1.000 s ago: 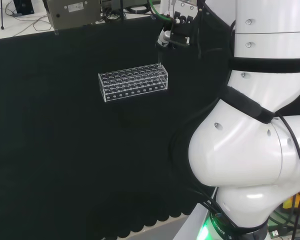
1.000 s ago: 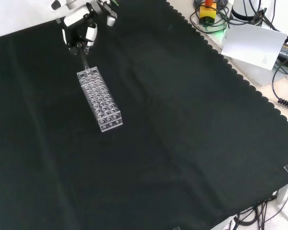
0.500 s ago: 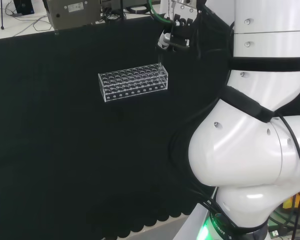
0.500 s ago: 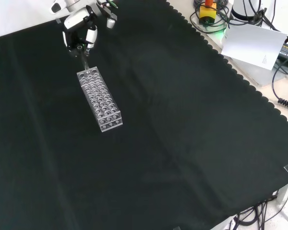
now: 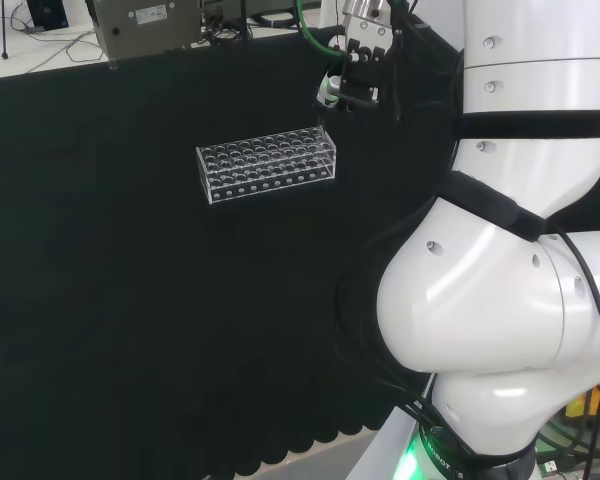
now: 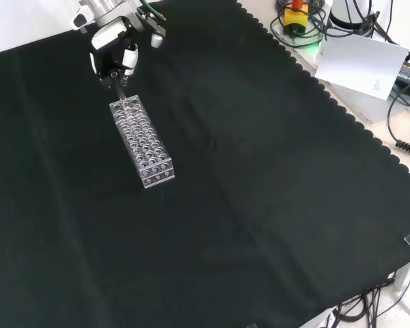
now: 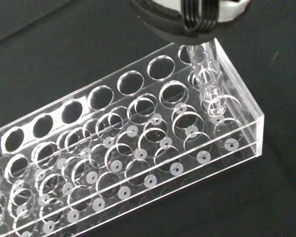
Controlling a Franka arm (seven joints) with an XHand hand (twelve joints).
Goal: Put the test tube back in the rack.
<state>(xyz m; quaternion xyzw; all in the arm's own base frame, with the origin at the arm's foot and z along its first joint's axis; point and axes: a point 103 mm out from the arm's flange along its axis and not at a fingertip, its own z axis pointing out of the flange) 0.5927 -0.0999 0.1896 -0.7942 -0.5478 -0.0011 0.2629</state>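
Observation:
A clear plastic rack [image 5: 267, 165] with several rows of holes lies on the black cloth [image 5: 130, 300]. The black and white hand [image 5: 352, 78] hovers over the rack's right end in the head view, shut on a clear test tube [image 6: 119, 92] that hangs almost upright below it. In the front view the hand [image 6: 115, 56] is just beyond the rack's far end [image 6: 142, 142]. The wrist view has the test tube [image 7: 208, 74] coming down from the hand [image 7: 187, 19], its rounded tip at a hole in the last column of the rack [image 7: 113, 148]. Whether the tip is inside the hole I cannot tell.
The arm's big white links [image 5: 500, 300] stand at the head view's right. A grey box [image 5: 145, 25] sits beyond the cloth's far edge. In the front view, cables and a white sheet [image 6: 362, 61] lie past the scalloped edge at the upper right.
The hand with the test tube has shifted slightly down in the head view, still over the rack's end. The rack has not moved.

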